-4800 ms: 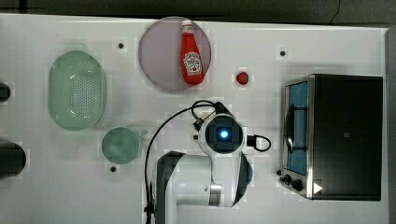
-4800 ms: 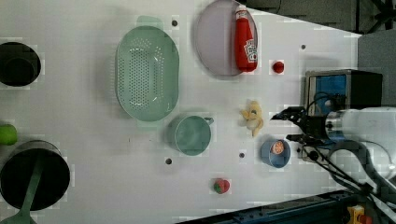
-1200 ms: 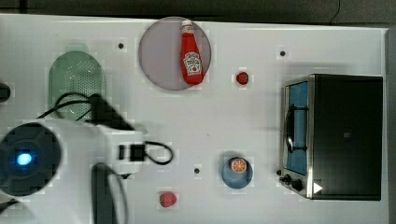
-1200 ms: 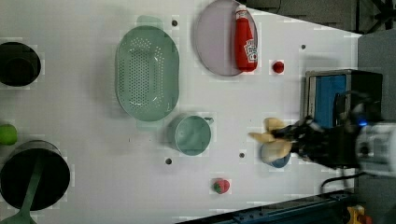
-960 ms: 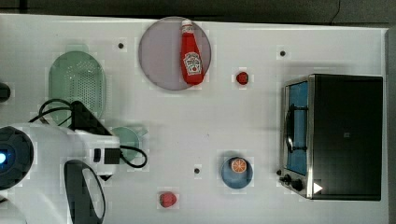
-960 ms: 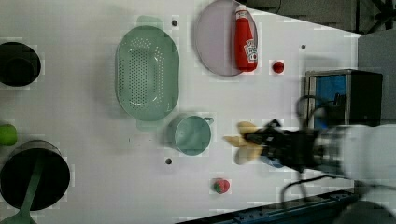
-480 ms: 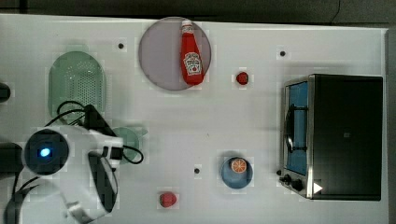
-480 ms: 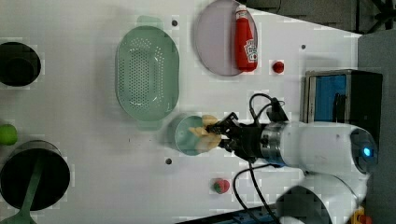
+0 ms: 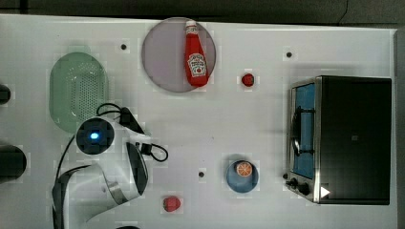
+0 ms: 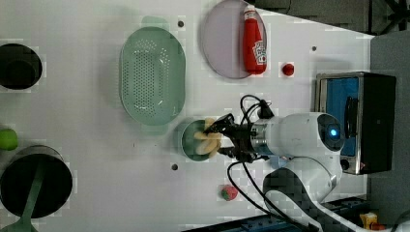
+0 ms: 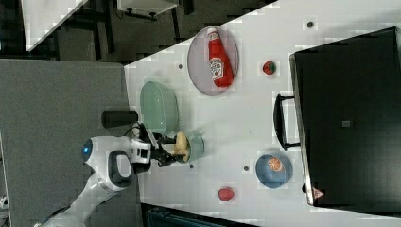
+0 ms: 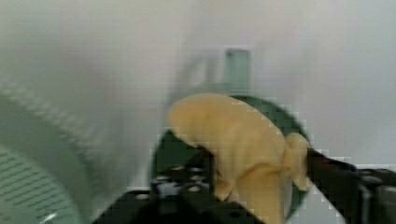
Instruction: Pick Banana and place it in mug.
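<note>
The pale yellow banana lies in the mouth of the small pale-green mug, with its upper end above the rim. My gripper is right at the mug, on the left view's right of it, open, with one finger on each side of the banana. In the wrist view the banana fills most of the mug opening, and the black fingers flank its lower part. The right view shows the banana sticking out of the mug. In the top view the arm hides both.
The oval green colander sits close beside the mug. A grey plate holds a ketchup bottle. A blue bowl with an orange slice, a toaster oven, two small red fruits and dark pots also stand on the table.
The arm carried the banana from beside the blue bowl across to the mug. In the last half second the fingers spread apart around the banana.
</note>
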{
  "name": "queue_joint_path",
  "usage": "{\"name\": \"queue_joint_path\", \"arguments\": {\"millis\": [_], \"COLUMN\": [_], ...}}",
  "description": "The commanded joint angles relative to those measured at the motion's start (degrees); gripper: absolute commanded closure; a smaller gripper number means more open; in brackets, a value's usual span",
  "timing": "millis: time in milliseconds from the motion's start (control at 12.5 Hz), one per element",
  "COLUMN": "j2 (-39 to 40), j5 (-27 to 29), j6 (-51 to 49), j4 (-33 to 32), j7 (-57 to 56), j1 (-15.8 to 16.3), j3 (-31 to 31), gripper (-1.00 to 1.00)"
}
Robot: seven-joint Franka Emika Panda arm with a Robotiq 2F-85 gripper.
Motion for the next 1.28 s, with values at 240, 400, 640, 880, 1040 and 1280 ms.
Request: {"name": "queue_joint_path", "arguments": {"millis": [240,400,640,880,1040,1280], "j2": [-5.36,-9.6,-17.85,-23.5,-25.19,-25.8], "j5": [-1.38,-1.29,-1.29,-1.25,-1.26,-1.68], "j6": [0.82,-2.5,-14.25,-27.77,-33.61,-41.0], "j4": [1.64,2.45,5.75,11.77,16.27,22.75], "j7": [4.18,4.18,3.92,-5.43,-10.51,-16.82], "j1": [0.91,0.58,-0.17,-0.61,-0.79,-0.99], "j3": [0.36,-0.35,-3.2,-9.52,-15.09,-22.75], "gripper": [-1.0,-1.0,-1.0,-1.0,-1.0,-1.0]}}
